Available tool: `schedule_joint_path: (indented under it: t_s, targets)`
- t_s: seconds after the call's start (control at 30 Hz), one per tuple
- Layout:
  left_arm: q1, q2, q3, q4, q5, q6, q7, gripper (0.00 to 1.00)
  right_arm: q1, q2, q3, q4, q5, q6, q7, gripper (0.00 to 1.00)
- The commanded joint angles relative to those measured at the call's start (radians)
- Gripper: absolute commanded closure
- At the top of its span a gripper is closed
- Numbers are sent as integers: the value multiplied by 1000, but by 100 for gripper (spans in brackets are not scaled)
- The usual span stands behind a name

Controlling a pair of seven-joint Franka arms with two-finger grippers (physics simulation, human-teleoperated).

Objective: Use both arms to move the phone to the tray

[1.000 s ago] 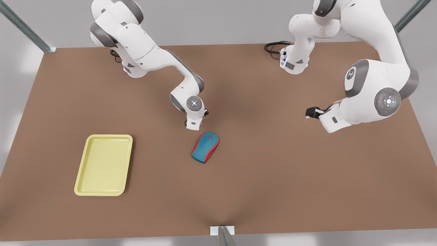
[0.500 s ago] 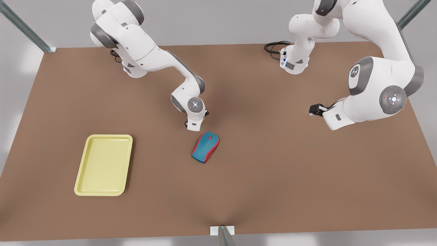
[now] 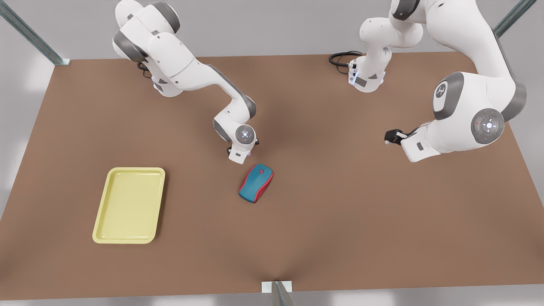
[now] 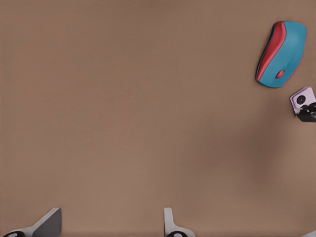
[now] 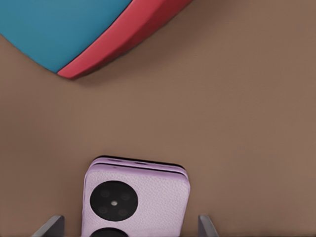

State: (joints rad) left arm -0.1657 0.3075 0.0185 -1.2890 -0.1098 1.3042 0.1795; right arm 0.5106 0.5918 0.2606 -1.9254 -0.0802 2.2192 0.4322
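Observation:
The lilac phone (image 5: 148, 192) lies flat on the brown table, its two black camera circles facing up. My right gripper (image 5: 129, 224) hangs open over it, one finger on each side and a small gap to each. In the front view that arm's hand (image 3: 237, 155) covers the phone, just behind the teal-and-red mouse (image 3: 256, 183). My left gripper (image 4: 109, 227) is open over bare table, on the arm at the front view's right (image 3: 416, 148). From there the phone (image 4: 302, 98) shows far off beside the mouse (image 4: 281, 53). The yellow tray (image 3: 129, 204) lies at the front view's left.
The mouse (image 5: 74, 29) sits a short way from the phone. A black cable (image 3: 340, 58) coils at the table's back edge, near the base of the arm on the front view's right. Bare table separates the mouse from the tray.
The arm at the front view's right lifted and drew back to the right, then held still. The hand over the phone turned slightly and shifted a little toward the left.

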Motion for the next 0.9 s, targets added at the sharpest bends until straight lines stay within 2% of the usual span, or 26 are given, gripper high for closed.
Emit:
schedule_joint_path:
  t_s: [0.0, 0.47, 0.63, 0.87]
  targets:
    - [0, -1, 0, 2, 1, 0, 12, 0, 2, 5, 0, 2, 2, -3, 218, 0]
    - [0, 1, 0, 0, -1, 0, 8, 0, 3, 37, 0, 6, -7, 33, 201, 1]
    - [0, 1, 0, 0, -1, 0, 8, 0, 3, 37, 0, 6, -7, 33, 191, 15]
    - [0, 2, 0, -1, -1, 0, 9, 0, -1, 19, 2, 13, -7, 22, 177, 20]
